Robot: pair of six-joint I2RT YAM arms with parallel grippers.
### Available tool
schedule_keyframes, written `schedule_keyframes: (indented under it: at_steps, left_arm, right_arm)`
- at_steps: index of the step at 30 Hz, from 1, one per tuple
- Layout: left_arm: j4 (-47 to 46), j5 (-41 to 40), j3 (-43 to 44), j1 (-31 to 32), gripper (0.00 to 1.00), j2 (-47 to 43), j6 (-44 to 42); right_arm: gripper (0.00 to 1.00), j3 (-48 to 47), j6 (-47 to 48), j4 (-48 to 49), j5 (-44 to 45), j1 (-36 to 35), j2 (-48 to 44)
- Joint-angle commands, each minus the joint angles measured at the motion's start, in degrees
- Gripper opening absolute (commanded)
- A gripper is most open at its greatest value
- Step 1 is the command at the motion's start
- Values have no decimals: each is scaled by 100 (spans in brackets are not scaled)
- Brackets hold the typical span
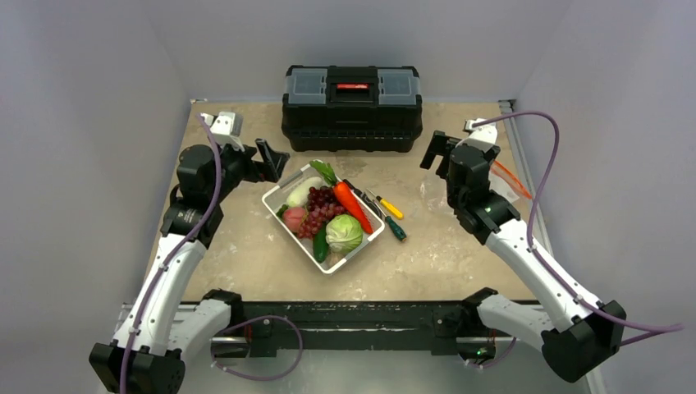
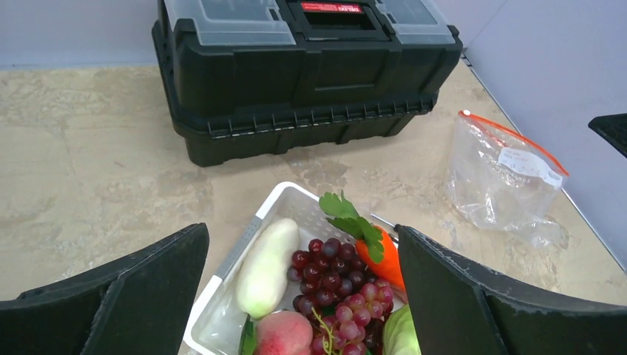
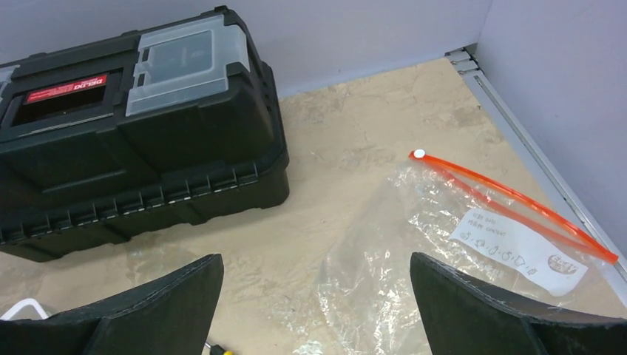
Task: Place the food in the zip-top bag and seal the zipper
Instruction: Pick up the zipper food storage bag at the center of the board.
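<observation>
The food lies heaped in a white slotted basket: a carrot, dark grapes, a cabbage, a pink round piece, a white oblong and a cucumber. Above the basket's far left corner hovers my left gripper, open and empty. The clear zip-top bag lies flat at the right, its orange-red zipper toward the wall. My right gripper is open over the bag's left edge, holding nothing.
A black toolbox stands against the back wall. A yellow-handled screwdriver and a green-handled one lie just right of the basket. Grey walls close in both sides, with a metal rail along the right edge.
</observation>
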State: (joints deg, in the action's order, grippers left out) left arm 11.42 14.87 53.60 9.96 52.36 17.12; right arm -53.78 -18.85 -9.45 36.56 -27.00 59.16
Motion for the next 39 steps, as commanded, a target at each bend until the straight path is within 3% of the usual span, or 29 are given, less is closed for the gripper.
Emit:
schedule_keyframes:
  at_steps: [1,6,11,15,25,32,39]
  left_arm:
    - [-345,-423,91,84,100,-97,64]
    - [-109,-698,825,94,99,185,404]
    - [-185,-630,848,94,98,171,-29]
    - [-386,-636,282,94,99,-21,-213]
    - [-81,-139,485,444,99,-9,-277]
    - [-53,-135,475,603,99,-71,-395]
    - [-52,-43,490,656,99,6,-368]
  right_arm:
    - [99,23,4,80,12,-23,-316]
    - [99,106,-7,167,-523,-24,-302]
    - [99,298,-203,396,-762,179,-101]
    - [99,390,-955,190,-973,1085,60]
    - [99,601,-2594,-261,-235,2843,594]
    - [99,1093,-2848,101,-1244,3993,959]
    - [99,1593,-3017,698,-2049,4327,1463]
